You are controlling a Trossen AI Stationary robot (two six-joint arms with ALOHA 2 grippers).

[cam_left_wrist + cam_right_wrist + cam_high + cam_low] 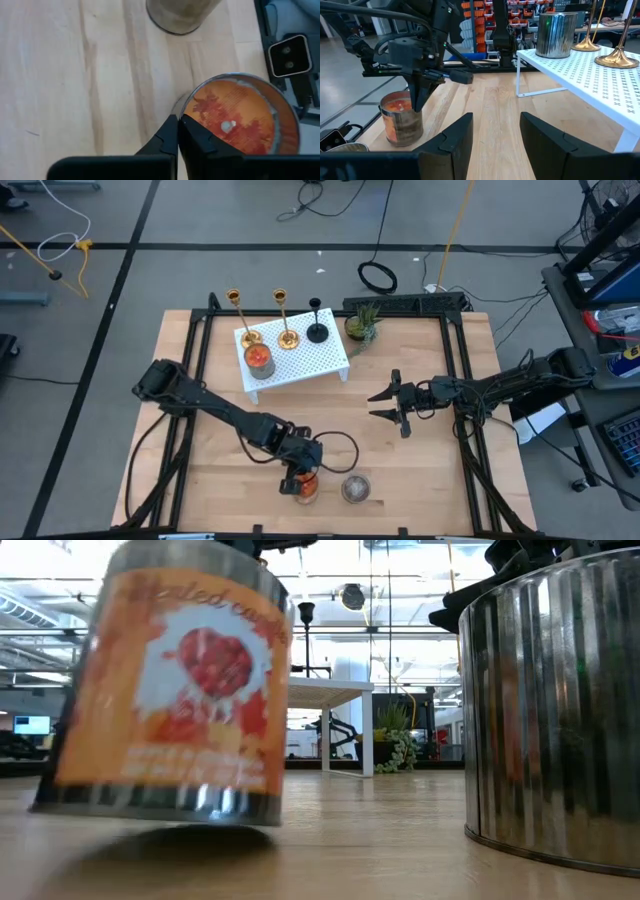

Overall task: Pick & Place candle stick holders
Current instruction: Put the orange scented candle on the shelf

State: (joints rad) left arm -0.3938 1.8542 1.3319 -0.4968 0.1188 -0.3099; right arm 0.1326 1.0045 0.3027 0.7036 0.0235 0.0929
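Note:
Two gold candle stick holders (247, 335) (287, 337) stand by their round bases on a white perforated stand (310, 360). They also show in the right wrist view (585, 46) (620, 60). A shorter black holder (317, 330) stands at the stand's far edge. My left gripper (300, 478) is near the table's front edge, shut on an orange candle tin (240, 117). My right gripper (383, 405) is open and empty at mid-table, right of the stand, its fingers pointing toward the table's left. My left gripper pinches the orange tin's rim (183, 109) between its two fingers, one finger inside the tin and one outside. The fingers come from above, pointing down. In the low view the tin (170, 680) is tilted, and its base looks just off the wood.
A plain silver tin (355, 488) stands right of the orange one, close by. Another candle tin (258, 358) sits on the white stand in front of the gold holders. A small potted plant (362, 325) stands at the far edge. Bare wood lies between the grippers.

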